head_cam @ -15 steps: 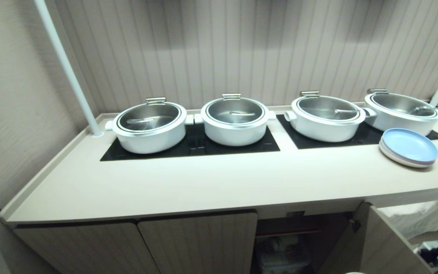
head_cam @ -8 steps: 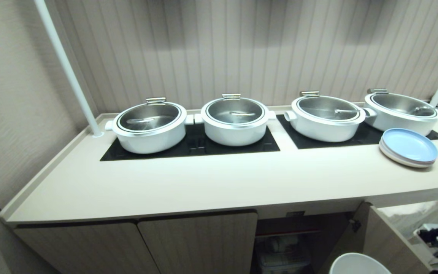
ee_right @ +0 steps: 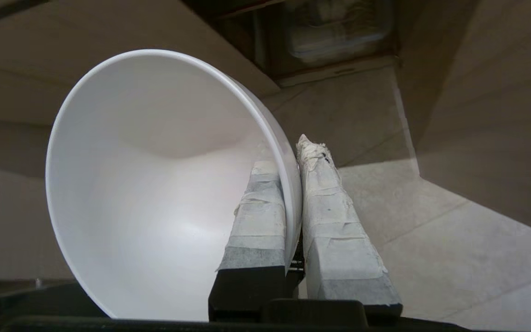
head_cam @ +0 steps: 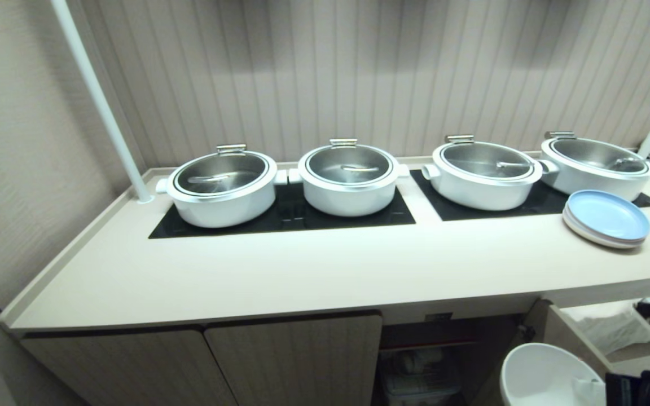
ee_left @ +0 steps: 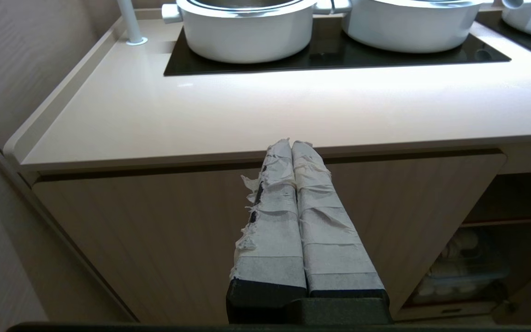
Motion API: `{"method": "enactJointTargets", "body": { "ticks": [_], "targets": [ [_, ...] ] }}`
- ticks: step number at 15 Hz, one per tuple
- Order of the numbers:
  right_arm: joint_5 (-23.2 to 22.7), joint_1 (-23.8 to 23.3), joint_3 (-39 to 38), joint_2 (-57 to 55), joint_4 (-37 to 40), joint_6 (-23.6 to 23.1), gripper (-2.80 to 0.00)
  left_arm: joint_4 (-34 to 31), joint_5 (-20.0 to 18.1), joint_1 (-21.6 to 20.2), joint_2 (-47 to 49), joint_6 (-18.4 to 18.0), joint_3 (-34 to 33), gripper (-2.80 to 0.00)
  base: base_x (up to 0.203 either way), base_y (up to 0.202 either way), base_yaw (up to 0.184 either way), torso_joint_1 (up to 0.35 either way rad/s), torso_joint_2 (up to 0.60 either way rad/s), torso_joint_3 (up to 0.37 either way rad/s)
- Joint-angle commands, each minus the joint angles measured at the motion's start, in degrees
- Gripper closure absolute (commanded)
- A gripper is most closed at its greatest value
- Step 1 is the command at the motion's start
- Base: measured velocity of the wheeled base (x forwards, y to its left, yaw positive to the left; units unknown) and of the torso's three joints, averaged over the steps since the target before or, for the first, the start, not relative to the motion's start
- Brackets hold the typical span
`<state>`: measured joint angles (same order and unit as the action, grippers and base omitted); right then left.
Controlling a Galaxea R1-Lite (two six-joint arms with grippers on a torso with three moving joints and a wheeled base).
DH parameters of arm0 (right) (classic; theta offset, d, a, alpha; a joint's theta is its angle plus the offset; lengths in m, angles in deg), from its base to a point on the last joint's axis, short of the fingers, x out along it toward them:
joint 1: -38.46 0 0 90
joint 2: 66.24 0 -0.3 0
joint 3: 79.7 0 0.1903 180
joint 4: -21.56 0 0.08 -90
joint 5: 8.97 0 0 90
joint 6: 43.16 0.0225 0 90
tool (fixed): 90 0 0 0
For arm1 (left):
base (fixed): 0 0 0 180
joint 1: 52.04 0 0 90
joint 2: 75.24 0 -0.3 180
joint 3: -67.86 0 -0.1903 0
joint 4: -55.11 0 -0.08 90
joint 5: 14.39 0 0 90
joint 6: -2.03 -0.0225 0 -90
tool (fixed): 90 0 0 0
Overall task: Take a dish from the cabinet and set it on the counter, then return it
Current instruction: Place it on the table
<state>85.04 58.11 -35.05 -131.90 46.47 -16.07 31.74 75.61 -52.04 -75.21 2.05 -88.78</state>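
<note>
The dish point(head_cam: 545, 375), a plain white bowl, hangs tilted at the bottom right of the head view, in front of the open cabinet point(head_cam: 297, 361) compartment and below the counter point(head_cam: 325, 270) edge. My right gripper point(head_cam: 590, 389) is shut on its rim. In the right wrist view the dish point(ee_right: 155, 184) fills much of the left half of the frame, and the right gripper point(ee_right: 287, 152) has one taped finger inside the wall and one outside. My left gripper point(ee_left: 292, 144) is shut on nothing, facing a closed cabinet door point(ee_left: 178, 240) just under the counter point(ee_left: 247, 115).
Several white lidded pots point(head_cam: 220, 189) stand on black cooktop panels point(head_cam: 285, 217) at the back. Stacked pastel plates point(head_cam: 607, 217) lie at the right. A white post point(head_cam: 99, 101) rises at the back left. The open door point(head_cam: 570, 332) swings out beside the dish.
The dish has risen into the head view from below its bottom edge, carried up by my right gripper, whose black body now shows at the bottom right. The left arm has not moved.
</note>
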Motion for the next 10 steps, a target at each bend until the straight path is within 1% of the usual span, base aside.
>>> {"method": "enactJointTargets", "body": {
  "ticks": [1, 3, 5, 7, 10],
  "targets": [
    [0.0, -3.1, 2.8, -2.4, 1.5, 0.2, 0.0, 0.0, 0.1, 0.0, 0.0, 0.0, 0.0, 0.0, 0.0, 0.0, 0.0, 0.0, 0.0, 0.0],
    [0.1, -5.9, 5.7, -6.0, 2.4, -0.1, 0.0, 0.0, 0.0, 0.0, 0.0, 0.1, 0.0, 0.0, 0.0, 0.0, 0.0, 0.0, 0.0, 0.0],
    [0.1, -7.2, 9.5, -8.8, 3.8, -0.3, 0.0, 0.0, 0.0, 0.0, 0.0, 0.1, 0.0, 0.0, 0.0, 0.0, 0.0, 0.0, 0.0, 0.0],
    [0.3, -7.5, 13.7, -12.2, 6.7, -0.5, 0.0, 0.0, 0.0, 0.0, 0.0, 0.1, 0.0, 0.0, 0.0, 0.0, 0.0, 0.0, 0.0, 0.0],
    [0.6, -7.6, 18.3, -18.0, 6.9, -0.6, 0.0, 0.0, 0.0, 0.0, 0.0, 0.1, 0.0, 0.0, 0.0, 0.0, 0.0, 0.0, 0.0, 0.0]
  ]
}}
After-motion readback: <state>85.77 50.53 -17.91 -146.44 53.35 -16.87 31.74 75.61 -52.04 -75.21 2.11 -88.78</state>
